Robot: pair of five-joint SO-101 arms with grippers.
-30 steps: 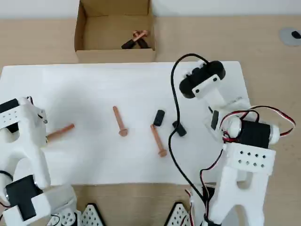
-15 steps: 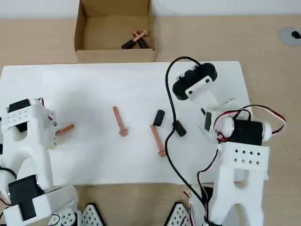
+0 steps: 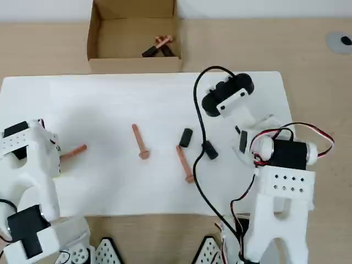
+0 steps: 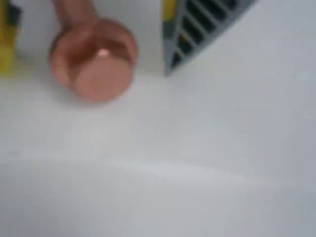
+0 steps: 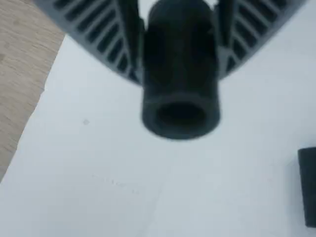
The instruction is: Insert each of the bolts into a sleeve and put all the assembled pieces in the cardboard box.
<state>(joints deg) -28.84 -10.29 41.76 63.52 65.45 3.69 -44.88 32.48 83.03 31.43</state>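
High view has the left arm [image 3: 30,165] folded low at the lower left, its wrist tipped down onto the white sheet [image 3: 110,104], where a bolt [image 3: 75,152] pokes out beside it. Left wrist view shows the left jaws parted around that bolt, one finger [image 4: 197,24] clear of its head. At the lower right the right arm [image 3: 280,181] rises and reaches over the sheet's right side. The right jaws are clamped on a black sleeve [image 5: 180,98]. The cardboard box [image 3: 99,38] sits at the top, on the worktop [image 3: 44,49].
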